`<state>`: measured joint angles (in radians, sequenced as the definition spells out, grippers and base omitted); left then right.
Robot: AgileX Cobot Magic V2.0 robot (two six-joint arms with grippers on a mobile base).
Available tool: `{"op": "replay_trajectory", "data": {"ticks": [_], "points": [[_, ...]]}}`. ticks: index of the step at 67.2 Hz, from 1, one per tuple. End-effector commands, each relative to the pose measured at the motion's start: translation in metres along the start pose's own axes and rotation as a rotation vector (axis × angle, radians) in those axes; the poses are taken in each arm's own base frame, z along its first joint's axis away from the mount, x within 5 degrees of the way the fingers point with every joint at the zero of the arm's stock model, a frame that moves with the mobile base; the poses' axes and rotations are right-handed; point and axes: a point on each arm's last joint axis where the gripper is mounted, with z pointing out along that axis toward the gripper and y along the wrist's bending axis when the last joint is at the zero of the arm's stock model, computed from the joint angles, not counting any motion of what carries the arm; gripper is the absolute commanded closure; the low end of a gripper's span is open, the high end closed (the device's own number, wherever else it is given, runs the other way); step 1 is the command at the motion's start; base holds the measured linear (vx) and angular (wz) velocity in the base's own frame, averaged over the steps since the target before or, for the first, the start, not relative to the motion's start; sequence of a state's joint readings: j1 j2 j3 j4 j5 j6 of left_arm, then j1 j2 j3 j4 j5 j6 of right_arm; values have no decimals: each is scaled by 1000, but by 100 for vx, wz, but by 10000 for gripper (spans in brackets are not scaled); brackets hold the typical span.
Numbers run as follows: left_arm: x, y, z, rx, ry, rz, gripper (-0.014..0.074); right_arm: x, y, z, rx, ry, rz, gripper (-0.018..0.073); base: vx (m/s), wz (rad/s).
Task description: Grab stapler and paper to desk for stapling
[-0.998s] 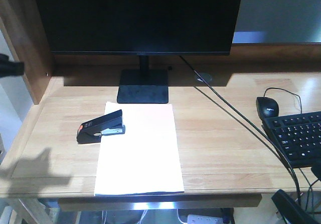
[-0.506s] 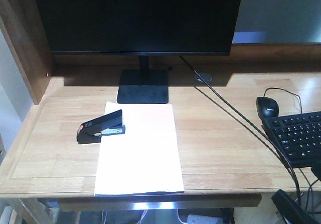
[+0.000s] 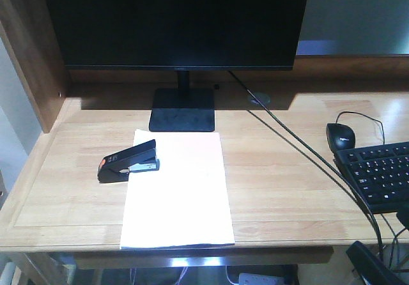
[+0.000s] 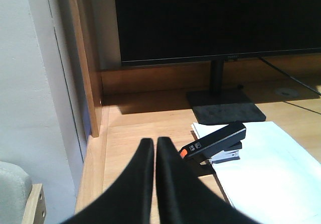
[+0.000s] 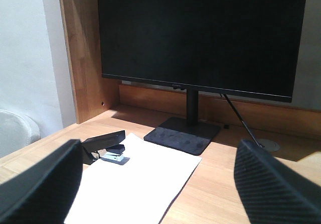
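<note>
**Stapler and paper both on the desk, arms pulled back**

The stapler point(image 3: 128, 161) sits on the paper's point(image 3: 179, 192) left edge, in front of the monitor point(image 3: 176, 20); my left gripper point(image 4: 153, 148) has its fingers pressed together holding nothing, and the right gripper point(image 5: 160, 184) is spread wide. My worry: pushing down off-centre could slide the sheet across the desk point(image 3: 287, 189). I don't see any containers.
</note>
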<state>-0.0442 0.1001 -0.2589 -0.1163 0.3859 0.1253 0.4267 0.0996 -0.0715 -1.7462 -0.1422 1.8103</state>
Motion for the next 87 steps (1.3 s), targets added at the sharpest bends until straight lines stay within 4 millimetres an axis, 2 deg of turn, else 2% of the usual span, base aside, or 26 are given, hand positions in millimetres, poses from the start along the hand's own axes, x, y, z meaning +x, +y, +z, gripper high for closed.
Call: {"op": "replay_trajectory", "data": {"ticks": [1, 71, 80, 87], "points": [[-14, 0, -1, -2, -86, -22, 603, -9, -1, 0, 20, -17, -48, -22, 0, 0], [-14, 0, -1, -2, -87, -22, 603, -10, -4, 0, 49, -25, -25, -17, 0, 0], [-14, 0, -1, -2, -87, -22, 603, -11, -8, 0, 90, -37, -17, 53, 0, 0], [-14, 0, -1, -2, -87, -22, 603, -11, -9, 0, 103, -41, -17, 172, 0, 0]]}}
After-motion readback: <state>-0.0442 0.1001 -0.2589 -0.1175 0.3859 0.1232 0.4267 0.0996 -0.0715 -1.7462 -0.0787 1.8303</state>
